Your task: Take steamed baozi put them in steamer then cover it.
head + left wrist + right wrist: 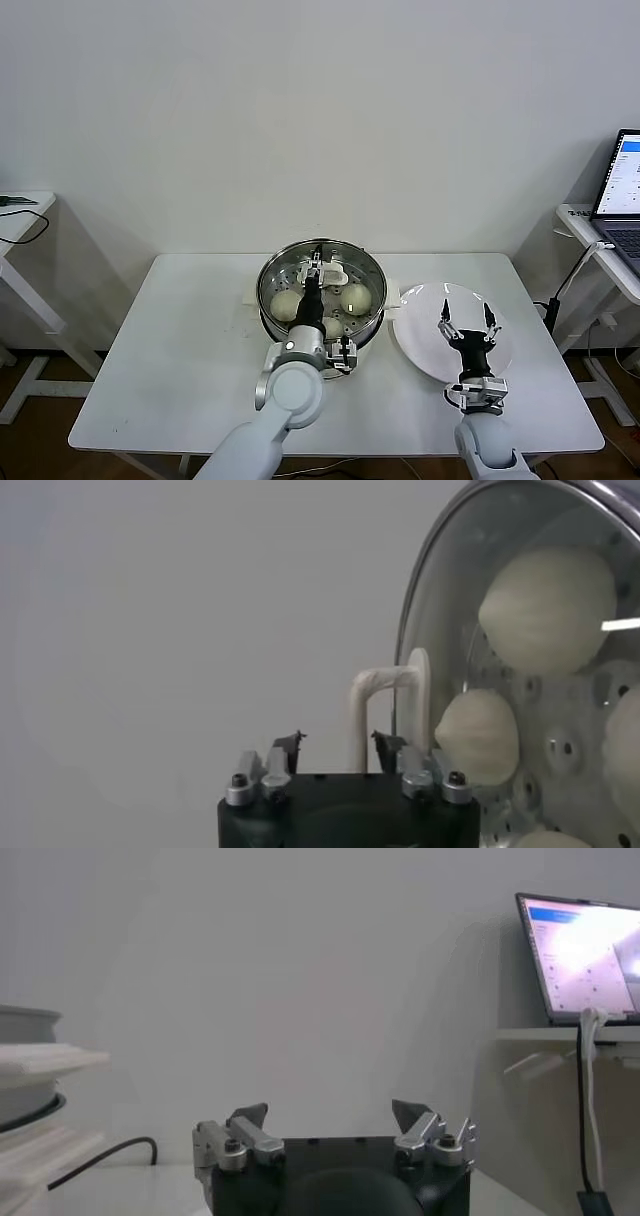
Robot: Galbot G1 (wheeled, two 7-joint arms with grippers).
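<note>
The steamer (372, 322), a shiny steel pot, stands mid-table with the clear glass cover (345, 258) lying on it. Four steamed baozi (287, 303) show through the glass. In the left wrist view the cover (450, 600) fills one side, with baozi (548, 608) behind it. My left gripper (316, 268) hovers over the cover's cream handle (385, 705). Its jaws stand open, and one leg of the handle sits between the fingertips of the left gripper (337, 742) without being pinched. My right gripper (468, 322) waits open above the white plate (420, 330) and holds nothing; the right gripper (330, 1113) shows the same.
The white table (180, 340) carries only the steamer and plate. A laptop (625, 190) sits on a side table at the far right, with a cable hanging from it. Another side table (20, 215) stands at the far left.
</note>
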